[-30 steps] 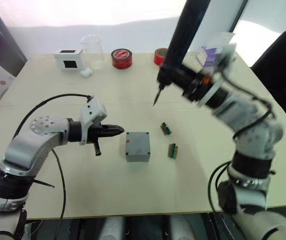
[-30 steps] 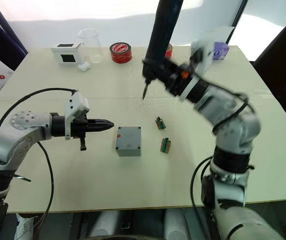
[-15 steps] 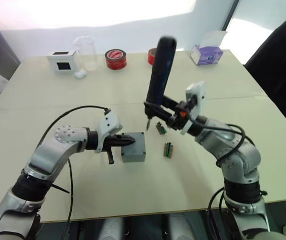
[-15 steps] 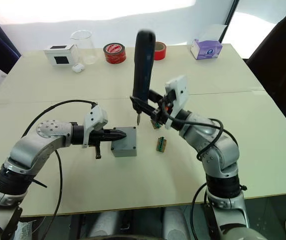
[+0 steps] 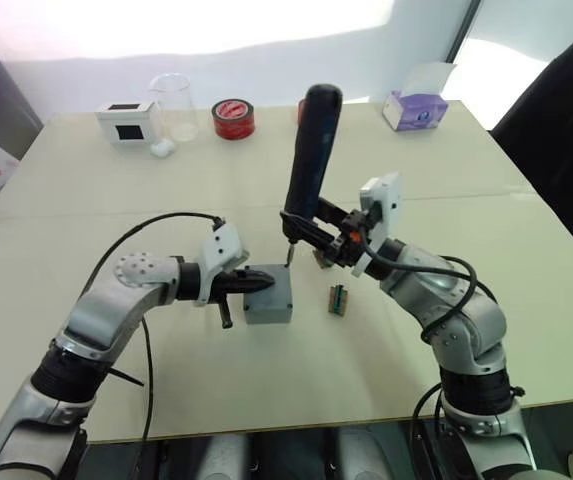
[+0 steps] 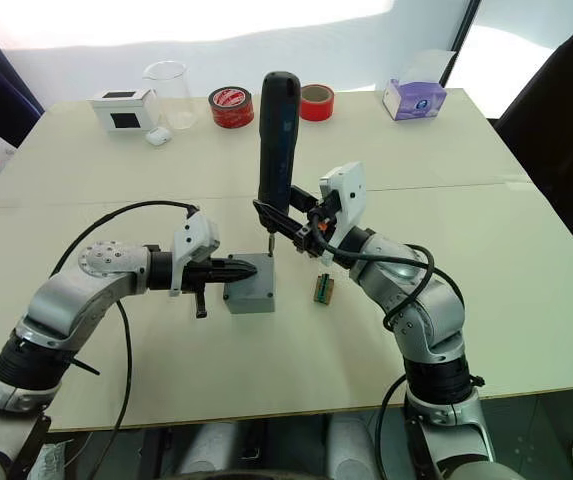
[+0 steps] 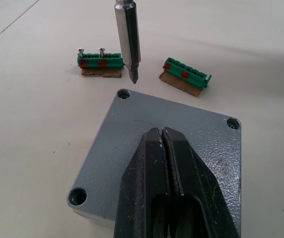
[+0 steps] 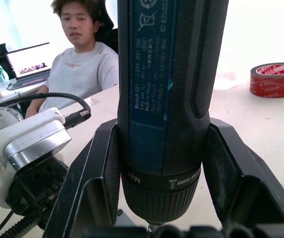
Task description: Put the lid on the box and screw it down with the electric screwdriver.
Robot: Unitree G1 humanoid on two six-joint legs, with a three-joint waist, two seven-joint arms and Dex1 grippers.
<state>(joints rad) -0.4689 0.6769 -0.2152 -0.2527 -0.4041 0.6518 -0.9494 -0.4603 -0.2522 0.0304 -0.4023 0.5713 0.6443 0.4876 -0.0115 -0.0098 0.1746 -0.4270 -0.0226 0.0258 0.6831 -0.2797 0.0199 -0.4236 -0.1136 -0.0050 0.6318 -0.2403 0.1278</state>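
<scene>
Middle of box lid hidden behind left fingers (image 7: 151, 198); screwdriver (image 8: 166, 99) tip in view.

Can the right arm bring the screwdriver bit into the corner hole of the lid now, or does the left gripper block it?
Probably yes. The bit hangs just above the hole; the left gripper rests mid-lid, clear of it.

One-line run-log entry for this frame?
left gripper: shut, pressing grey metal lid on box | right gripper: holds dark blue-black electric screwdriver upright | bit: just above corner screw hole
</scene>
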